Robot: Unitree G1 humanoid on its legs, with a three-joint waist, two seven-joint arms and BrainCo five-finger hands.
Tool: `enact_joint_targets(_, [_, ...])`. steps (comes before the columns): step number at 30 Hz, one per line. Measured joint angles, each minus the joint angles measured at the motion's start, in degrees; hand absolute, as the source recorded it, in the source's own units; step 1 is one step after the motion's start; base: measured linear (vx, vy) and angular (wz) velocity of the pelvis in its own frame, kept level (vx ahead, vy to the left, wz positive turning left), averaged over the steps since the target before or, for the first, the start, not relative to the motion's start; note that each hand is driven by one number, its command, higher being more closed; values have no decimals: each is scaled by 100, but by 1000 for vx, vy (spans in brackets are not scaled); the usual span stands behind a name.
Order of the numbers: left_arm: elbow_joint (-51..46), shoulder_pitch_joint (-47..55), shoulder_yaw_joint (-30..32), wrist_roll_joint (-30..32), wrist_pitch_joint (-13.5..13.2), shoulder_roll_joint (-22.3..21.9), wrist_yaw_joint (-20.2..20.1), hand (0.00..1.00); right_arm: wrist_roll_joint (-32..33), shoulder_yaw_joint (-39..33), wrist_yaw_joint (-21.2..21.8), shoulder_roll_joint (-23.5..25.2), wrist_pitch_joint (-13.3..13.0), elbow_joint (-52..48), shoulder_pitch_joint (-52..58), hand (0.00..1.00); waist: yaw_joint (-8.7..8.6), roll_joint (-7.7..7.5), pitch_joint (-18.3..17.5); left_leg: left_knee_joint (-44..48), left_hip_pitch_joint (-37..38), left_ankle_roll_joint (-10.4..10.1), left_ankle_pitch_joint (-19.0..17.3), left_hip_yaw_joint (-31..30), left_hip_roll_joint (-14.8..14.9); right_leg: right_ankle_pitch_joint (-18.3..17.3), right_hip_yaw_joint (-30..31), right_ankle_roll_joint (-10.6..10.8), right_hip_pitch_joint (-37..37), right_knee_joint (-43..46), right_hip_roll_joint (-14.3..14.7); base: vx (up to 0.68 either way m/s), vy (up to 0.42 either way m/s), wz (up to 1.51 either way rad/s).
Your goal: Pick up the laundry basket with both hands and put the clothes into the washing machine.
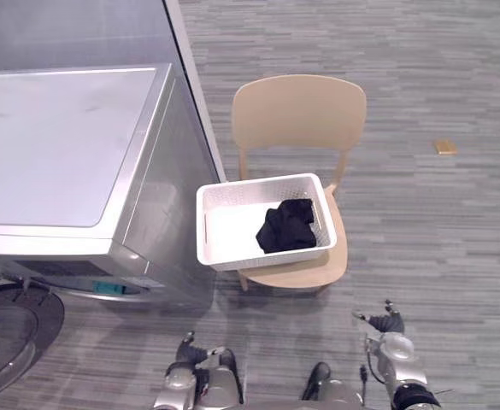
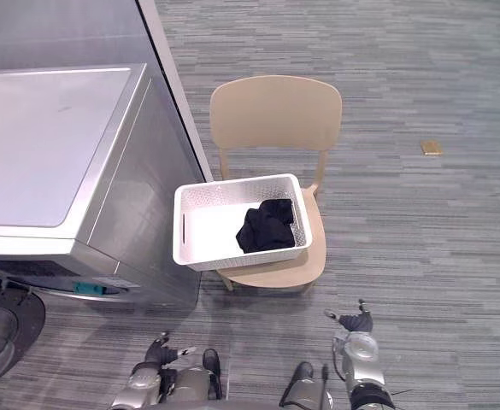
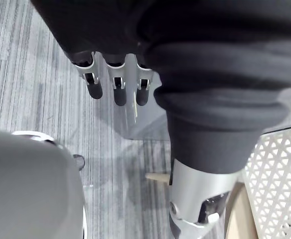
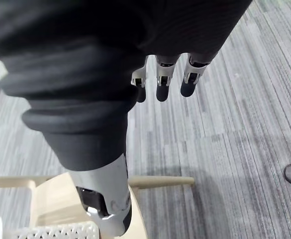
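- One white laundry basket [image 1: 267,255] sits on the seat of the chair [image 1: 299,111], just beside the washing machine [image 1: 61,145]. A single dark bundle of clothes [image 1: 286,225] lies toward its right end.
- Both hands hang low, well apart from the basket and touching nothing. Your left hand [image 1: 197,351] and right hand [image 1: 389,325] each have relaxed, straight fingers and an empty palm.
- The step in hand, I judge, is the reach. Bring the right hand into the basket and grasp the clothes, while the left hand stays low and the basket stays on the chair.
- Watch the chair back and the machine's side wall on the approach.
- Count: one basket, one bundle of clothes, one chair, one machine with its round door [image 1: 10,337] open, and one small tan object [image 1: 444,147] on the floor.
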Motion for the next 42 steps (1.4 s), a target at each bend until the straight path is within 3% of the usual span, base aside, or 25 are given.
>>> enact_joint_targets(3, [63, 22, 12, 1, -12, 83, 3, 0, -51, 23, -6, -115, 26, -152, 25, 0, -39, -67, 15, 299, 25, 169, -398, 49, -216, -103, 289, 83, -344, 1062, -459, -83, 167, -5])
enact_joint_targets(5, [55, 79, 19, 0, -11, 194, 2, 0, -147, 169, -9, -116, 127, -510, 67, 0, -160, -92, 21, 372, 73, 225, -461, 2, -258, 45, 910, -142, -731, 1842, -501, -48, 129, 5])
enact_joint_targets(7, [39, 208, 43, 1, 1, 295, 2, 0, -236, 344, -6, -115, 118, -905, 66, 0, -314, -124, 12, 313, 156, 232, -459, -135, -217, -22, 1531, -142, -922, 1955, -201, 50, 31, 19])
enact_joint_targets(9, [51, 252, 108, 4, 7, 437, 11, 0, -404, 370, -2, -198, 100, -1424, 71, 0, -337, -193, 8, 332, 67, 226, -417, -362, -136, -196, 2223, -107, -909, 1160, 483, 39, -117, 28])
enact_joint_targets(11, [82, 183, 78, 18, 8, 434, 4, 0, -522, 359, 0, -487, 96, -1754, 84, 0, -395, -224, -20, 368, -72, 60, -331, -712, -151, -111, 2441, -144, -671, 442, 797, 109, -145, 64])
enact_joint_targets(14, [53, 86, 35, 111, -29, 327, -9, 0, -951, 537, 36, -1010, 71, -2336, 48, 0, -345, 16, -31, 237, -151, -117, -191, -1040, -35, -27, 2132, -242, -681, 432, 915, 147, -103, 47])
enact_joint_targets(20, [37, 111, 33, 234, -120, 351, -22, 0, -1519, 1625, 498, -1944, -158, -2528, -441, 0, -318, 66, -71, -274, -181, -228, 142, -1435, 40, 39, 1672, -337, -569, 166, 997, 79, -84, 37])
enact_joint_targets(25, [23, 106, -73, 338, -219, 472, -121, 0, -1821, 2650, 750, -2560, -333, -1877, -1375, 0, -265, 101, 39, -419, -641, -265, 560, -1971, -49, 150, 1137, -431, -655, 6, 932, -34, -39, 64])
enact_joint_targets(26, [-16, 88, -170, 339, -237, 513, -123, 0, -1876, 2839, 758, -2703, -348, -1740, -1639, 0, -147, 152, 143, -435, -788, -258, 642, -2100, -69, 155, 1022, -439, -725, 6, 935, -132, -20, 53])
enact_joint_targets(28, [-68, 50, -190, 339, -278, 522, -116, 0, -1988, 3112, 759, -2935, -413, -1373, -2158, 0, -118, 264, 308, -491, -1064, -253, 832, -2312, -129, 167, 831, -463, -935, 74, 887, -165, -16, 61])
enact_joint_targets(30, [-61, -108, -244, 334, -283, 526, -104, 0, -2161, 3417, 756, -3260, -400, -746, -2810, 0, 67, 481, 623, -729, -1255, -224, 1072, -2518, -185, 133, 695, -476, -1167, 202, 794, -226, 3, 53])
enact_joint_targets(31, [-61, -149, -244, 331, -282, 543, -99, 0, -2206, 3504, 751, -3311, -381, -587, -2980, 0, 104, 509, 693, -798, -1322, -207, 1147, -2541, -223, 54, 685, -476, -1271, 292, 773, -225, 8, 34])
enact_joint_targets(37, [-74, -513, -238, 153, -377, 648, 77, 0, -2250, 4065, 715, -3549, -270, 243, -4104, 0, 250, 555, 1248, -1527, -1893, -106, 1636, -2654, -403, -176, 651, -393, -2480, 1182, 342, -208, -18, 25])
enact_joint_targets(42, [-200, -910, -225, -229, -415, 561, 179, 0, -2244, 4297, 494, -3669, -119, 400, -4581, 0, 304, 543, 1335, -1606, -2630, -94, 1865, -2489, -477, -195, 653, -409, -3406, 1638, 78, -78, -30, 15])
